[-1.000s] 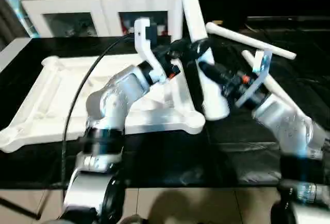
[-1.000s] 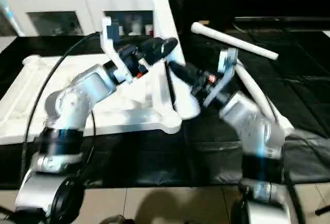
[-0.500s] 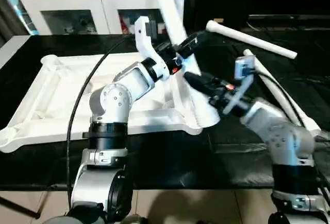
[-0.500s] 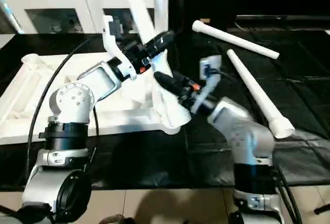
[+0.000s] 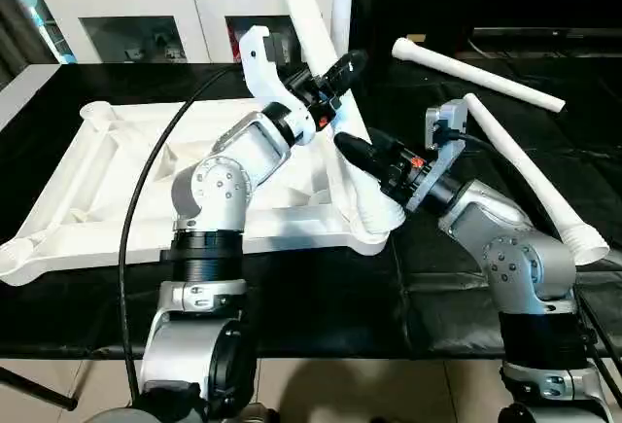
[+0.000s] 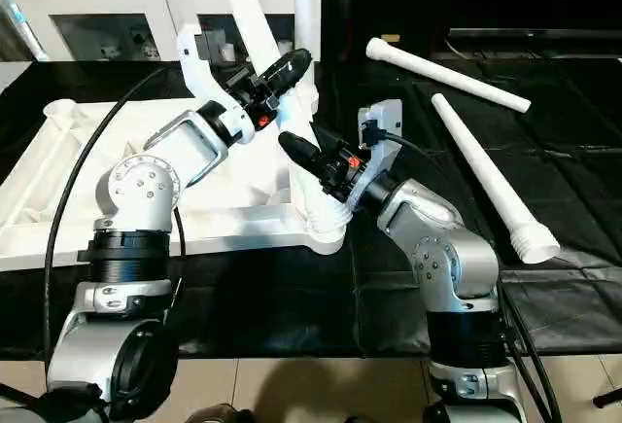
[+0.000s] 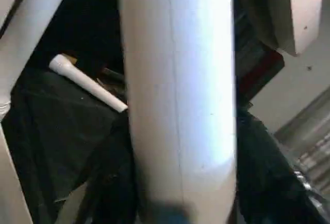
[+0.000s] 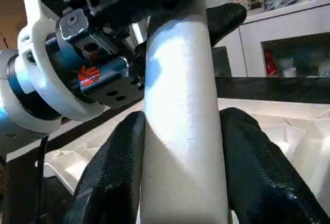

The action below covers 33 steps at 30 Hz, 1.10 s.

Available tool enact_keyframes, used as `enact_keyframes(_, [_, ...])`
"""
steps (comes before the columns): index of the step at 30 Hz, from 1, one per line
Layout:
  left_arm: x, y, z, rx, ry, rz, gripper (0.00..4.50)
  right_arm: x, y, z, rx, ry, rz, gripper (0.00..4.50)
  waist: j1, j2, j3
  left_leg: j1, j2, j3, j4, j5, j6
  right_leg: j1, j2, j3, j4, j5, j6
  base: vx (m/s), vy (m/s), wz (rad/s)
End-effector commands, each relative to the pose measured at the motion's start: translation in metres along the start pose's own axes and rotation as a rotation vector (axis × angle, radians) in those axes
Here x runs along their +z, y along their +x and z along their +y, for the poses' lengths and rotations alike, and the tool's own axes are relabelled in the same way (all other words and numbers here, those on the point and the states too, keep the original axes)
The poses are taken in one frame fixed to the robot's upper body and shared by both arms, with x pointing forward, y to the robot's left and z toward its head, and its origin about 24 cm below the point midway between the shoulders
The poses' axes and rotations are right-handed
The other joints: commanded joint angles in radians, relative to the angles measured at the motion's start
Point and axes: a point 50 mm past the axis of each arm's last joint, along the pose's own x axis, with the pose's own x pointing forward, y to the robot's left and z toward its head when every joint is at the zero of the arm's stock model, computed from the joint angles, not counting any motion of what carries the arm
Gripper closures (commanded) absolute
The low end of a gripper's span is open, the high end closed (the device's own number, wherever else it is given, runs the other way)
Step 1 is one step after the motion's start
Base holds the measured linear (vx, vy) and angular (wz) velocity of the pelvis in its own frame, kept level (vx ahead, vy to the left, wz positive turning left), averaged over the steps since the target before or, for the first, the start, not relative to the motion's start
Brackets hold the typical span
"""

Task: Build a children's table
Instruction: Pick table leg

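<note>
Both grippers clamp one tilted leg point(image 5: 335, 122): left gripper point(image 5: 335, 78) above, right gripper point(image 5: 358, 151) lower, its threaded end at the tabletop point(image 5: 87, 190)'s near right corner socket. Two spare legs point(image 5: 476, 73) lie right on the black worktop point(image 5: 292, 297); white cabinet point(image 5: 146, 15) behind.

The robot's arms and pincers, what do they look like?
Both arms are silver metal segments with round joints and black bands. Each ends in a white bracket, a black wrist with a small red marking, and a pincer of two textured black fingers: left pincer, right pincer. A black cable loops along the left arm.
</note>
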Motion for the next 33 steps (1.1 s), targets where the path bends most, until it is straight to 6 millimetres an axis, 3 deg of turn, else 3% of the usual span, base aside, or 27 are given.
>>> enact_keyframes(1, [0.005, 0.004, -0.011, -0.028, 0.021, -0.013, 2.37, -0.002, 0.003, 0.001, -0.014, -0.017, 0.009, 2.68, 0.001, -0.019, -0.077, 0.021, 0.054, -0.025, -0.062, -0.151, 0.063, 0.054, -0.076, 0.048, -0.074, -0.306, -0.126, 0.000, 0.000, 0.00])
enact_keyframes(3, [0.005, 0.004, -0.011, -0.026, 0.026, -0.014, 2.60, -0.002, 0.003, 0.001, -0.023, -0.028, 0.011, 2.68, 0.002, -0.019, -0.079, 0.020, 0.054, -0.025, -0.061, -0.139, 0.066, 0.055, -0.077, 0.048, -0.072, -0.291, -0.130, 0.000, 0.000, 0.00])
enact_keyframes(8, [0.007, 0.004, -0.009, -0.009, 0.096, -0.004, 2.67, -0.004, 0.005, -0.001, -0.031, -0.040, 0.038, 2.68, 0.001, -0.018, -0.078, 0.021, 0.054, -0.026, -0.061, -0.144, 0.067, 0.054, -0.076, 0.048, -0.072, -0.294, -0.131, 0.000, 0.000, 0.00])
enact_keyframes(9, [0.009, 0.004, -0.008, -0.007, 0.130, 0.001, 2.68, -0.004, 0.005, -0.001, -0.028, -0.040, 0.045, 2.12, 0.001, -0.017, -0.078, 0.023, 0.054, -0.027, -0.061, -0.145, 0.068, 0.053, -0.075, 0.048, -0.073, -0.298, -0.126, 0.000, 0.000, 0.00])
enact_keyframes(13, [0.018, 0.004, -0.005, -0.017, 0.192, 0.000, 2.68, -0.001, 0.004, -0.005, -0.024, -0.033, 0.059, 1.88, 0.000, -0.015, -0.080, 0.023, 0.054, -0.026, -0.061, -0.139, 0.062, 0.054, -0.075, 0.049, -0.069, -0.276, -0.128, 0.000, 0.000, 0.00])
enact_keyframes(18, [0.031, 0.003, -0.010, -0.134, 0.236, 0.005, 2.69, 0.007, -0.001, -0.012, 0.004, -0.048, 0.086, 1.44, 0.001, -0.015, -0.081, 0.023, 0.054, -0.026, -0.059, -0.129, 0.063, 0.057, -0.076, 0.050, -0.063, -0.241, -0.147, 0.000, 0.000, 0.00])
enact_keyframes(21, [0.035, 0.001, -0.016, -0.263, 0.278, 0.043, 2.69, 0.016, -0.010, -0.017, 0.060, -0.028, 0.135, 1.24, 0.006, -0.014, -0.082, 0.024, 0.053, -0.025, -0.056, -0.112, 0.079, 0.061, -0.077, 0.051, -0.059, -0.217, -0.169, 0.000, 0.000, 0.00])
enact_keyframes(30, [0.037, -0.008, -0.024, -0.476, 0.334, 0.182, 2.70, 0.029, -0.024, -0.024, 0.220, 0.016, 0.251, 1.18, 0.010, -0.016, -0.081, 0.023, 0.055, -0.023, -0.052, -0.122, 0.077, 0.060, -0.077, 0.048, -0.059, -0.258, -0.175, 0.000, 0.000, 0.00])
enact_keyframes(33, [0.040, -0.011, -0.029, -0.554, 0.350, 0.233, 2.70, 0.029, -0.029, -0.018, 0.385, 0.063, 0.311, 1.18, 0.015, -0.021, -0.082, 0.023, 0.055, -0.021, -0.050, -0.122, 0.080, 0.061, -0.076, 0.047, -0.058, -0.263, -0.180, 0.000, 0.000, 0.00])
